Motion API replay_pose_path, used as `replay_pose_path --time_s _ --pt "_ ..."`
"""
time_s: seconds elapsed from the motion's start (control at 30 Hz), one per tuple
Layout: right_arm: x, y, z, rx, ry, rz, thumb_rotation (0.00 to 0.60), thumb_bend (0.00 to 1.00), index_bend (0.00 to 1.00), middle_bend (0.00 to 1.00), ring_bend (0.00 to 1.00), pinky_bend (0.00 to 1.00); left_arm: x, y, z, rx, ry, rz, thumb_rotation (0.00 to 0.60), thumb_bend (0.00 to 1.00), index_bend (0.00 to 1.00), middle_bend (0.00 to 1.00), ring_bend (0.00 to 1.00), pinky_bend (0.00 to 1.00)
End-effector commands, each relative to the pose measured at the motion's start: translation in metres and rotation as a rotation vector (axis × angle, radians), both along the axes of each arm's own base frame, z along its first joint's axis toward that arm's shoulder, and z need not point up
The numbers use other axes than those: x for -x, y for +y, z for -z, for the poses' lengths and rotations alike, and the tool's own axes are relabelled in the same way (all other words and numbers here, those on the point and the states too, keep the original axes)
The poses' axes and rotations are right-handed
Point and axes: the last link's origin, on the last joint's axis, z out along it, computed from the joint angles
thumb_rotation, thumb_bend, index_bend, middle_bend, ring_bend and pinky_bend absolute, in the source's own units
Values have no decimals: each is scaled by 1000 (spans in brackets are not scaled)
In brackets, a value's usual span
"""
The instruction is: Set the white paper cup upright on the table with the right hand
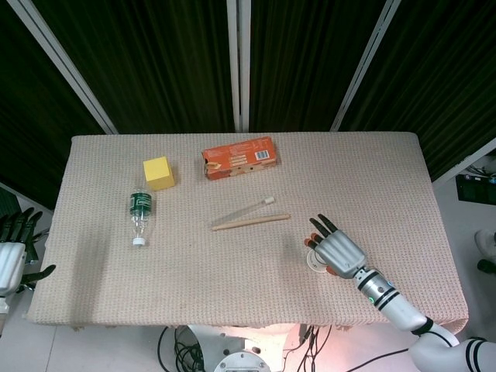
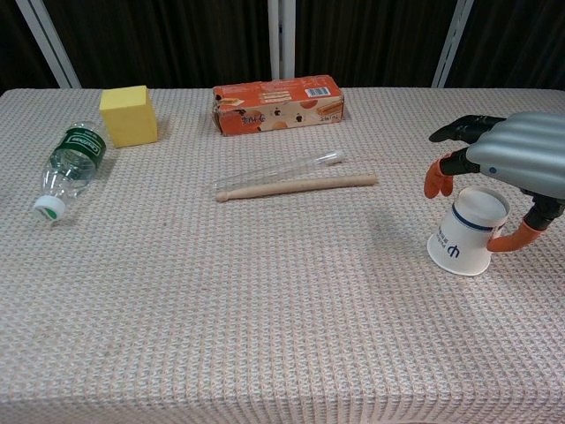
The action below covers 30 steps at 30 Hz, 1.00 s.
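White paper cup (image 2: 466,238): inverted, near right of worktop (image 2: 265,309). My right hand (image 2: 516,163): arched over it, fingers spread round it, grip uncertain. My left hand (image 1: 11,249): off worktop's left edge, fingers apart, empty.

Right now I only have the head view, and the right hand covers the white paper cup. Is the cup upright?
Observer: No. In the chest view the white paper cup stands upside down, with its rim on the woven table cover.
Operator: Are the fingers on it?
Observer: No. The orange fingertips hang to the left of the cup, with a visible gap.
Operator: And the thumb?
Observer: The thumb curls in low at the cup's right side. I cannot tell whether it touches.
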Motion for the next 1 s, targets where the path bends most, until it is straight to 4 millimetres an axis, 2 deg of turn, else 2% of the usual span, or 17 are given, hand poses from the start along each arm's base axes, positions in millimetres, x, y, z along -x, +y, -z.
replay_pose_path --time_s 0.03,0.2,0.33,0.47,0.63,0.77,1.0 --pt "0 0 0 7 1 -6 600 64 416 413 50 0 0 0 0 1 0 0 600 33 0 0 0 0" --pt "1 1 -2 21 -8 -15 600 81 526 492 96 0 0 0 0 4 -2 -2 600 33 0 0 0 0" --pt "4 0 -7 42 -49 4 600 84 548 510 110 0 0 0 0 5 -3 -1 600 33 0 0 0 0" --pt "16 -7 -19 92 -234 87 600 85 577 531 140 0 1 0 0 5 -3 -5 600 33 0 0 0 0" --pt "42 -23 -30 116 -589 241 600 85 593 545 160 2 0 0 2 11 3 -1 600 33 0 0 0 0" --pt "60 -26 -25 23 -895 386 600 85 594 546 159 22 -1 1 3 10 4 2 600 32 0 0 0 0" --pt "85 -30 -12 -146 -1233 624 600 85 596 546 159 56 -1 2 4 12 1 3 600 33 0 0 0 0"
